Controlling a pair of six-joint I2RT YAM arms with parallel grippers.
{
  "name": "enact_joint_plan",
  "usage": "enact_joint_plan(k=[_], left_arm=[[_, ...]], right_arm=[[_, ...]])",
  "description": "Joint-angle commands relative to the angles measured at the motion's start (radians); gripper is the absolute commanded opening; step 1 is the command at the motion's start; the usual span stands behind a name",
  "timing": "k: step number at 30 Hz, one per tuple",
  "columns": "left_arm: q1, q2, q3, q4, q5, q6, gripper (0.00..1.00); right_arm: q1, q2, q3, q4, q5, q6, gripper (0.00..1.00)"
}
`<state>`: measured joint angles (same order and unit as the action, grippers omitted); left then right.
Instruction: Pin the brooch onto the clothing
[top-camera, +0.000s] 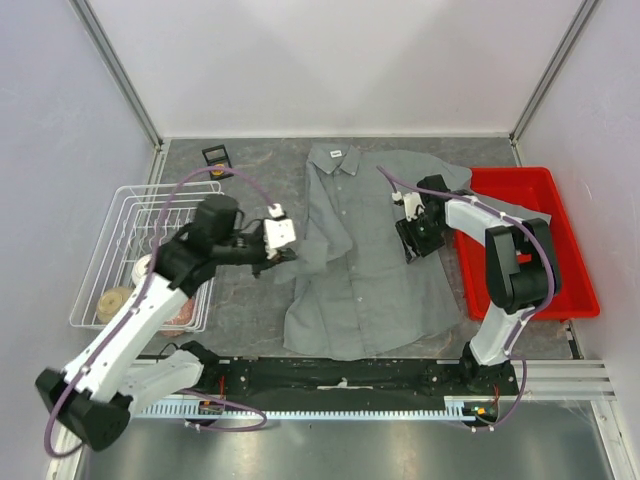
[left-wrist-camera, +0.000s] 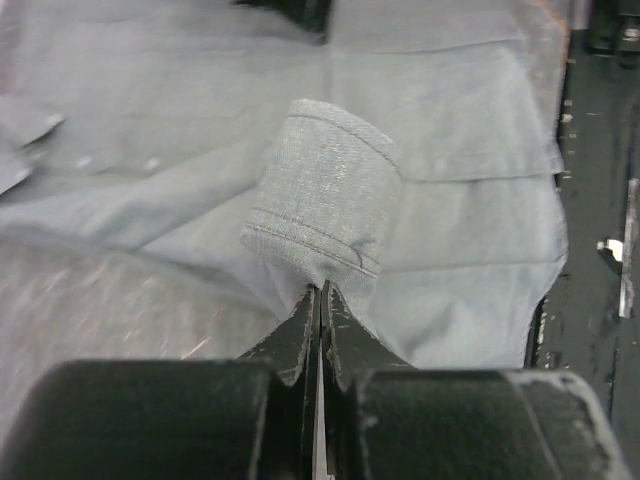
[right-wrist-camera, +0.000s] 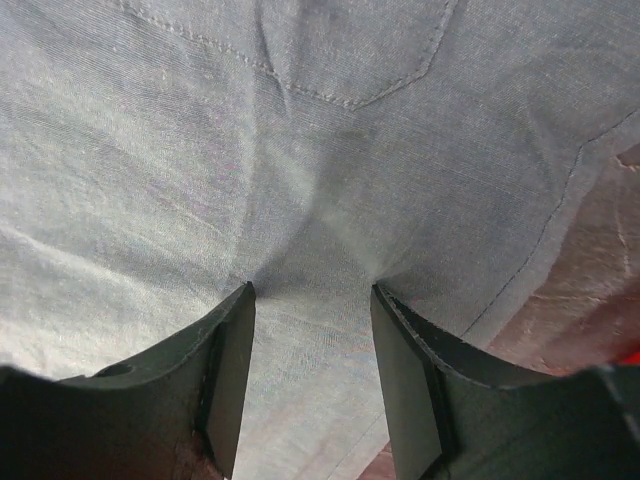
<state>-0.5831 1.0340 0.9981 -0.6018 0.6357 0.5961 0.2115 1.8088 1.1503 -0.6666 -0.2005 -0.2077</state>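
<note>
The grey shirt (top-camera: 365, 250) lies flat in the middle of the table, collar at the far side. My left gripper (top-camera: 285, 250) is shut on the shirt's right sleeve cuff (left-wrist-camera: 325, 205), which stands up rolled just past the fingertips (left-wrist-camera: 303, 315). My right gripper (top-camera: 412, 240) is open, its fingertips (right-wrist-camera: 240, 300) pressed down on the shirt's chest (right-wrist-camera: 310, 200) just below the pocket seam, with cloth dimpled between them. The brooch is not visible in any view.
A red tray (top-camera: 560, 250) stands at the right, partly under the shirt's sleeve. A white wire basket (top-camera: 125, 215) at the left holds a tan bowl-like round thing (top-camera: 115, 303). A small black device (top-camera: 215, 155) lies at the far left.
</note>
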Motion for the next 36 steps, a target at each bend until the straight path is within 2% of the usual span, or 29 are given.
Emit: enact_joint_plan(k=[1, 9, 14, 19, 22, 23, 25, 26, 27, 28, 29, 30, 33, 35, 36], left_arm=[[0.153, -0.095, 0.069, -0.174, -0.039, 0.021, 0.02], [0.556, -0.158, 0.163, -0.196, -0.166, -0.012, 0.02], [0.719, -0.183, 0.175, -0.158, -0.232, 0.014, 0.02], [0.861, -0.135, 0.24, -0.096, -0.16, 0.097, 0.02], [0.92, -0.059, 0.325, -0.098, -0.067, 0.189, 0.02], [0.936, -0.04, 0.365, -0.099, 0.008, 0.221, 0.02], [0.963, 0.027, 0.416, -0.16, 0.082, 0.374, 0.02], [0.962, 0.049, 0.469, -0.281, 0.146, 0.458, 0.02], [0.963, 0.073, 0.49, -0.37, 0.166, 0.652, 0.02], [0.964, 0.092, 0.505, -0.436, 0.171, 0.745, 0.02], [0.965, 0.122, 0.505, -0.529, 0.141, 0.824, 0.02], [0.968, 0.132, 0.495, -0.556, 0.116, 0.961, 0.02], [1.028, 0.172, 0.433, -0.601, 0.075, 1.198, 0.02], [1.06, 0.211, 0.419, -0.613, 0.027, 1.286, 0.02], [1.068, 0.253, 0.415, -0.636, 0.006, 1.388, 0.02]], right_arm=[[-0.009, 0.015, -0.058, -0.063, 0.101, -0.078, 0.57], [-0.017, -0.006, -0.083, -0.1, 0.092, -0.094, 0.57], [-0.015, -0.011, -0.078, -0.114, 0.087, -0.099, 0.57], [-0.018, -0.008, -0.078, -0.114, 0.081, -0.105, 0.57], [-0.015, -0.003, -0.075, -0.114, 0.075, -0.108, 0.57], [-0.015, -0.002, -0.074, -0.114, 0.072, -0.108, 0.57], [-0.017, 0.004, -0.069, -0.119, 0.059, -0.105, 0.57], [-0.017, 0.007, -0.066, -0.119, 0.056, -0.104, 0.57], [-0.015, 0.012, -0.06, -0.122, 0.055, -0.102, 0.57], [-0.017, 0.014, -0.055, -0.122, 0.053, -0.104, 0.57], [-0.017, 0.017, -0.052, -0.123, 0.052, -0.101, 0.57], [-0.015, 0.02, -0.046, -0.126, 0.052, -0.101, 0.57], [-0.015, 0.017, -0.046, -0.131, 0.046, -0.099, 0.58], [-0.015, 0.018, -0.046, -0.136, 0.044, -0.099, 0.57], [-0.015, 0.018, -0.043, -0.142, 0.046, -0.101, 0.58]])
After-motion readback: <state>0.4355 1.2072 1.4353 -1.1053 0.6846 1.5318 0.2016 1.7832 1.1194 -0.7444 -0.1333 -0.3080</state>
